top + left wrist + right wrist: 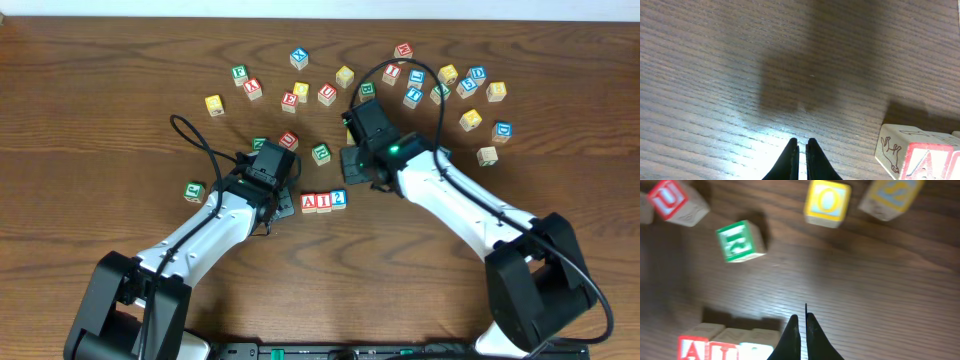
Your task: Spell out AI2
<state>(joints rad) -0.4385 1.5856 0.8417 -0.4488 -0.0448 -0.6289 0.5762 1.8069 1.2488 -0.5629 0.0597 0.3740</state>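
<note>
The three cubes stand side by side in a row at the table's middle: the red A (309, 204), the red I (324, 204) and the blue 2 (338, 199). My left gripper (286, 205) is shut and empty, just left of the A cube (927, 161), apart from it; its fingertips (802, 143) are over bare wood. My right gripper (352, 170) is shut and empty, just right of and behind the 2. In the right wrist view the A (692, 347), I (722, 349) and 2 (757, 349) lie at the lower left of the fingertips (803, 317).
Several other letter cubes lie scattered in an arc across the far side of the table. A green cube (321, 153) (740, 241) sits just behind the row. A yellow O cube (827, 202) and a red U cube (675, 200) lie farther back. A green cube (194, 190) lies at the left.
</note>
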